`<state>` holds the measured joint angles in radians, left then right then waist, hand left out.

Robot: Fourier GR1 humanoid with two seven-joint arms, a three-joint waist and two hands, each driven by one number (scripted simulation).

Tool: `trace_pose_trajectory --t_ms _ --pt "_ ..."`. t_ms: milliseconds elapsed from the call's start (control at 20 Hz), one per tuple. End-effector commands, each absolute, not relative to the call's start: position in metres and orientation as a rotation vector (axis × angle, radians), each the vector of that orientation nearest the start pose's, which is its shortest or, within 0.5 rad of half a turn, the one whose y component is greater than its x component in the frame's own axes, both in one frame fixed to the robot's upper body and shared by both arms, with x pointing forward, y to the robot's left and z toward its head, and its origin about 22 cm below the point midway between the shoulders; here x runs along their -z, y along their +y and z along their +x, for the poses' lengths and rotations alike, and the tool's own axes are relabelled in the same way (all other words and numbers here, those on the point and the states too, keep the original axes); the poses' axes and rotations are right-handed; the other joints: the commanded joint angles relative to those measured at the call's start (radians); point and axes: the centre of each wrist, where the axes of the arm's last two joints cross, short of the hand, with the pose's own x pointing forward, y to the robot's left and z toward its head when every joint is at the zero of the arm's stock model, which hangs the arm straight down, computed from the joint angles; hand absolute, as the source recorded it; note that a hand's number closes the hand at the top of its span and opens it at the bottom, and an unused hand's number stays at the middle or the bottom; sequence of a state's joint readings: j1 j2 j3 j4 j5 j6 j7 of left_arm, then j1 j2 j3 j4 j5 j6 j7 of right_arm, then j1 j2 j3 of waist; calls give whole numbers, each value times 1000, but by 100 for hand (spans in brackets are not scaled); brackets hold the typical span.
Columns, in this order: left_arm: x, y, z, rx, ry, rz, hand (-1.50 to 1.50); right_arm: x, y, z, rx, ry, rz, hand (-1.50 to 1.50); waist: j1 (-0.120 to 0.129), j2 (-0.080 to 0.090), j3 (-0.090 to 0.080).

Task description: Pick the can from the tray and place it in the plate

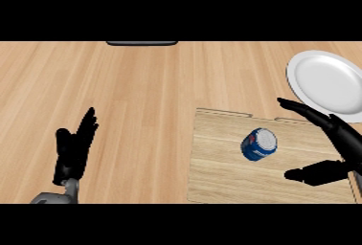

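Right hand (338,146) at four o'clock, fingers and thumb spread wide beside the blue can (259,144); left hand (73,148) rests at eight o'clock, fingers straight, together.

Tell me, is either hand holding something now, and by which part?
Nothing is held. The right hand is open beside the can, not touching it. The left hand rests open at the lower left.

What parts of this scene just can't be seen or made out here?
- Dark object, head view: cut off by the top edge, unidentifiable.
- Plate: right side beyond the edge, lower rim hidden behind the right hand.
- Tray: near edge cut off.
- Can: label too small to read.
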<state>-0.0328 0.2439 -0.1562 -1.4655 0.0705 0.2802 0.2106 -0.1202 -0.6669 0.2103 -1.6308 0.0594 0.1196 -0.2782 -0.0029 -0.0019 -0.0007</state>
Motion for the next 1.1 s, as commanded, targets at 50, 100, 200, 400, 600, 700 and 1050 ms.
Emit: trace_pose_trajectory --t_ms 50,100,200,400,600,700,1050 --pt "-3 250 251 9 -1287 247 0 -126 -302 262 -1149 -1649 -350 -150 3 -2 -1" --pt "8 263 244 34 -1296 259 0 -126 -309 268 -1171 -1612 -370 -150 8 1 -1" --pt "-3 249 255 41 -1296 237 0 -136 -297 270 -1277 -1506 -362 -150 12 1 -1" --pt "3 262 257 22 -1296 251 0 -131 -274 269 -1369 -1355 -295 -150 11 2 -1" --pt "18 253 262 29 -1285 252 0 -127 -258 289 -1406 -1264 -277 -150 11 4 0" --pt "8 265 242 38 -1292 236 0 -125 -249 289 -1408 -1270 -284 -150 12 2 1" --pt "1 235 273 47 -1291 247 0 -119 -246 306 -1429 -1234 -282 -150 6 3 1"
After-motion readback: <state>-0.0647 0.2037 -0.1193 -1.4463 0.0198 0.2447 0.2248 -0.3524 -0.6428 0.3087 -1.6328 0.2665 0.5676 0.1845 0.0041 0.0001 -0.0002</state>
